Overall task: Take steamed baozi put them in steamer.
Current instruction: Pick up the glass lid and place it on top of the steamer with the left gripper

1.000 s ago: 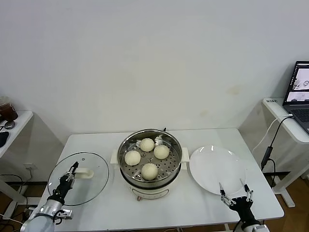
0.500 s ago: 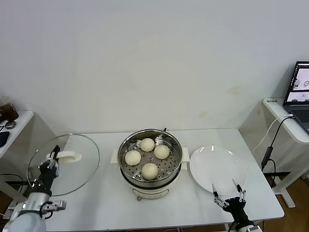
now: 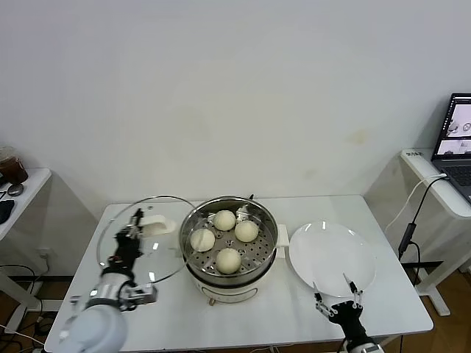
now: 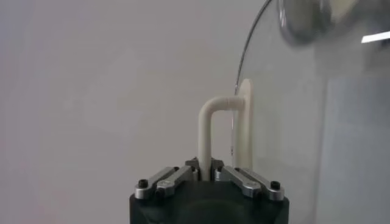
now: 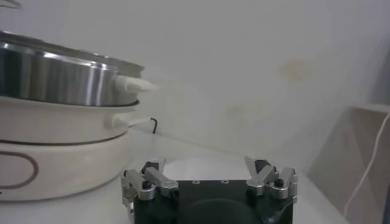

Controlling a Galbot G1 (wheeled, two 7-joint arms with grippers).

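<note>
Several cream-white steamed baozi (image 3: 228, 260) lie on the perforated tray inside the shiny steamer (image 3: 269, 220) at the table's middle. My left gripper (image 3: 137, 219) is shut on the white handle (image 4: 210, 122) of the round glass lid (image 3: 158, 257). It holds the lid tilted in the air, just left of the steamer, with the lid's edge over the steamer's left rim. My right gripper (image 3: 336, 294) hangs open and empty near the front edge, by the white plate. The right wrist view shows the steamer's steel wall (image 5: 55, 73) off to the side, beyond that gripper (image 5: 204, 164).
A bare white plate (image 3: 331, 254) lies right of the steamer. The steamer's white side handles (image 3: 281, 239) stick out. A side table with a laptop (image 3: 456, 140) stands at far right, and another small table at far left.
My left gripper has raised the glass lid off the table's left side and carried it right, up to the steamer. The right gripper has slid a little left along the front edge.
</note>
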